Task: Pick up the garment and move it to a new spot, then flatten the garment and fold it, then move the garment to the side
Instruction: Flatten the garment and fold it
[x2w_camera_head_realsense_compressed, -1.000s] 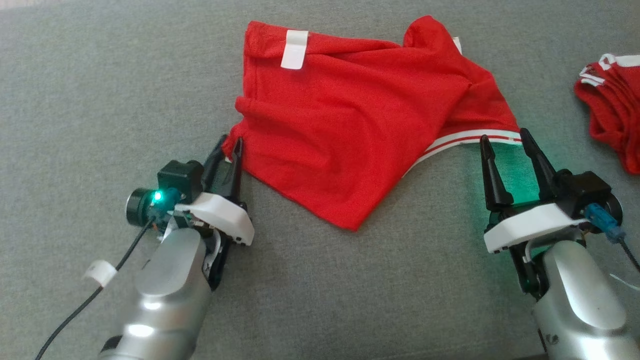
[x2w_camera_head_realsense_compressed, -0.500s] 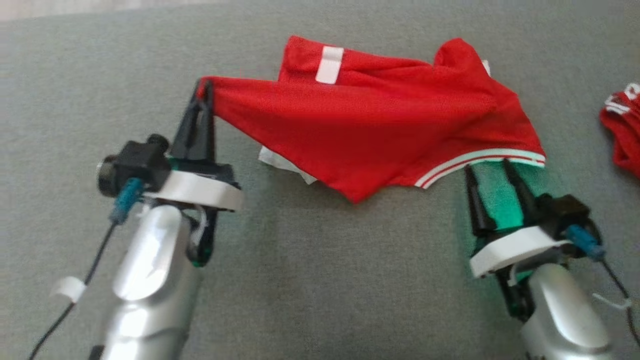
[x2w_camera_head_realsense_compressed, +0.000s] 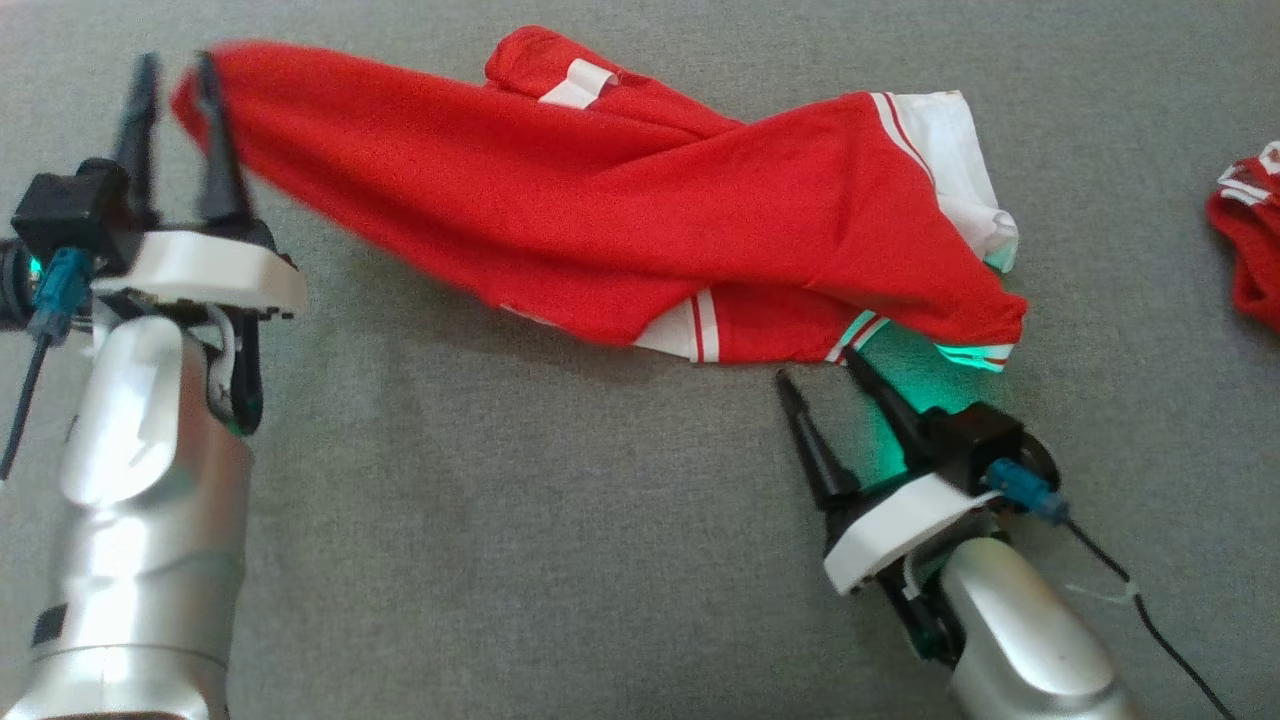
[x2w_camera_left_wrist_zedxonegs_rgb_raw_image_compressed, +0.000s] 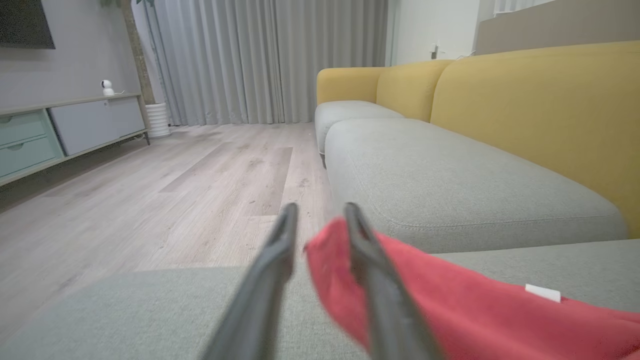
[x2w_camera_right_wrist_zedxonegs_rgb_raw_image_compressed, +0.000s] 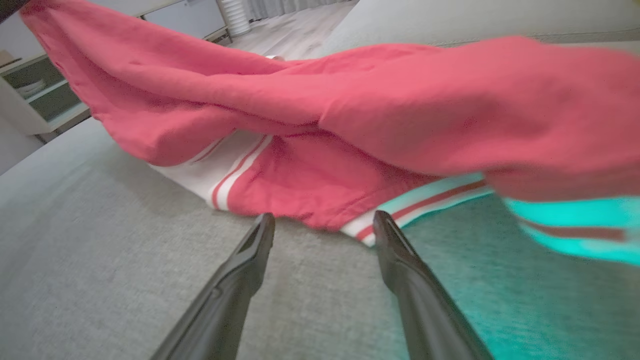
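No legible text, number or brand in any view.
- White sewn tag (x2w_camera_head_realsense_compressed: 578, 85) on the red garment (x2w_camera_head_realsense_compressed: 600, 220), toward 12 o'clock in the head view: plain white, no print can be made out.
- The tag also shows at 4 o'clock in the left wrist view, too small to read.
- Second red cloth (x2w_camera_head_realsense_compressed: 1248, 270) at 3 o'clock: white marks, blurred, not readable as lettering.

Wide open across the bare grey sofa cushion (x2w_camera_head_realsense_compressed: 520, 520) between left gripper (x2w_camera_head_realsense_compressed: 177, 62) and right gripper (x2w_camera_head_realsense_compressed: 818, 365). Barred farther out by the red garment (x2w_camera_head_realsense_compressed: 600, 210), stretched left to right (left end blurred). Hemmed at far right by a second red garment (x2w_camera_head_realsense_compressed: 1245, 270).
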